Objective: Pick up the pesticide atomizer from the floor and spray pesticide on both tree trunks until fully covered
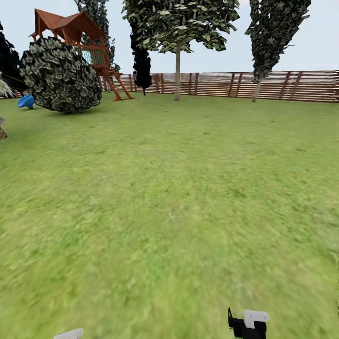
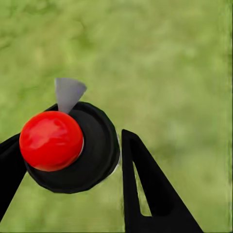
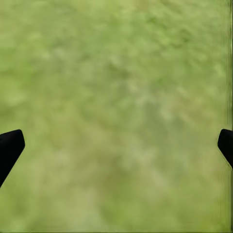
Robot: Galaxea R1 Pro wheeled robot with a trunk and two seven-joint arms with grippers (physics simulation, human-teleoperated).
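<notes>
The left claw [image 2: 73,160] is closed on the sprayer [image 2: 68,148], red cap up; the right claw [image 3: 116,145] is wide, holding nothing. A pale-trunked tree [image 1: 177,75] stands far ahead by the fence [image 1: 282,85]

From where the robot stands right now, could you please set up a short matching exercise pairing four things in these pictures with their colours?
Things:
1. Atomizer top between the left claw fingers
2. Slide beside the round bush
3. Playhouse roof
4. Lawn

Colours:
A. Green
B. Reddish-brown
C. Glossy red
D. Blue

Pairs: 1-C, 2-D, 3-B, 4-A
</notes>
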